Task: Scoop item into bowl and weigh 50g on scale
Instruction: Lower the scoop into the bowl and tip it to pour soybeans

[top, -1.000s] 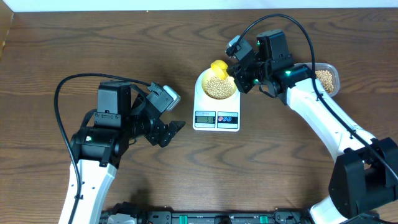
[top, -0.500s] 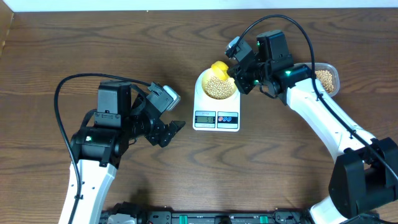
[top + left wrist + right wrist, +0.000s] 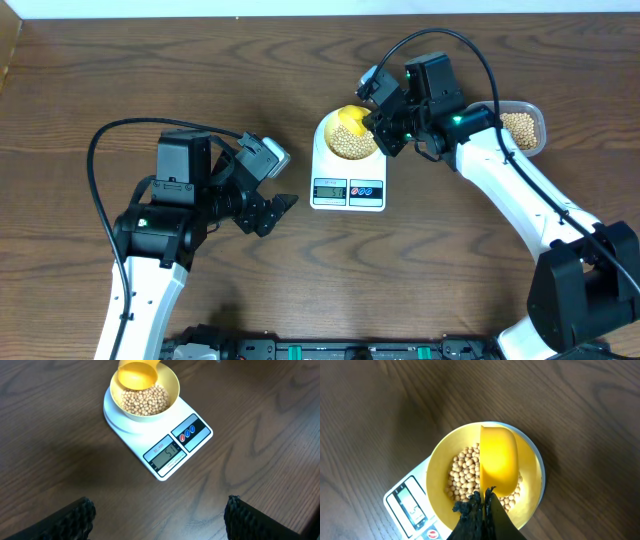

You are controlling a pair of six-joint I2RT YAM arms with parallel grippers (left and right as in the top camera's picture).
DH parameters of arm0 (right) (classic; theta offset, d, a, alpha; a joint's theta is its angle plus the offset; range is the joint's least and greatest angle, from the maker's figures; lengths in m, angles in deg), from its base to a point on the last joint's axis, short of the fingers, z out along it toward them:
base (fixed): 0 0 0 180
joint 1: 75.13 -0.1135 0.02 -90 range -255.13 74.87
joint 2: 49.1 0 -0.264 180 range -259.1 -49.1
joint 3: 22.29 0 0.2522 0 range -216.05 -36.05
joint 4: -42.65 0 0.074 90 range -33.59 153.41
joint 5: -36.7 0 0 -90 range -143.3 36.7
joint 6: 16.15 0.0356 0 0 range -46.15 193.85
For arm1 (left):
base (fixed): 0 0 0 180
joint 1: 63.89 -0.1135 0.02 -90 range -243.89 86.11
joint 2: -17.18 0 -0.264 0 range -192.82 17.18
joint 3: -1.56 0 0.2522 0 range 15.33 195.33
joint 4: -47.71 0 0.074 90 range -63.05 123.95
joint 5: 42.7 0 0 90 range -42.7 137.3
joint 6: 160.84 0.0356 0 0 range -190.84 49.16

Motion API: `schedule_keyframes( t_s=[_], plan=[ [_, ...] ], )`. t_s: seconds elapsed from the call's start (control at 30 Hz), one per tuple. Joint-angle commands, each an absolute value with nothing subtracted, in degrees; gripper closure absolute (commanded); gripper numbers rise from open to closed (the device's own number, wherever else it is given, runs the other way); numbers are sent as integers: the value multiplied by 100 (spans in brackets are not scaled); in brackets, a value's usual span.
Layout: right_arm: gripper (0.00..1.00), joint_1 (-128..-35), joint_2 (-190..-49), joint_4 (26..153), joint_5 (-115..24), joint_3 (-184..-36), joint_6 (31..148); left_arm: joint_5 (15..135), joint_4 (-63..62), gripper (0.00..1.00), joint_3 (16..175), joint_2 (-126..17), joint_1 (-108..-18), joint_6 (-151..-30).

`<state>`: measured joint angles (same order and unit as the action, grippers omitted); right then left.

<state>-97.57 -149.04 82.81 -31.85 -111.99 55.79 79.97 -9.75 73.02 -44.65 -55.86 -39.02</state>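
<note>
The white scale (image 3: 348,188) stands mid-table with the pale yellow bowl (image 3: 334,146) on it, holding a layer of beige beans (image 3: 350,142). In the left wrist view the scale (image 3: 172,452) shows its display toward me, with the bowl (image 3: 170,387) and beans (image 3: 146,401) above. My right gripper (image 3: 382,122) is shut on the handle of a bright yellow scoop (image 3: 351,118) tipped over the bowl. In the right wrist view the gripper (image 3: 484,496) pinches the scoop (image 3: 498,464) above the beans (image 3: 462,477) and the bowl (image 3: 436,465). My left gripper (image 3: 278,212) is open and empty, left of the scale.
A clear plastic container (image 3: 524,128) with more beans sits at the right, behind the right arm. The table's far edge runs along the top of the overhead view. Cables loop above both arms.
My right gripper has shifted slightly and turned, bringing the yellow scoop further over the bowl. The left arm has not moved.
</note>
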Motion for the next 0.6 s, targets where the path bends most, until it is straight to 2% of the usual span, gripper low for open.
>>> schedule_keyframes(
  t_s=[0.0,0.57],
  plan=[
    [99,-9805,-14974,8302,-3244,-11199,5362,8003,-995,16,7280,-4467,-5610,-3828],
    [99,-9848,-15207,8455,-3228,-11199,5323,8003,-995,16,7280,-4467,-5610,-3828]
  ],
)
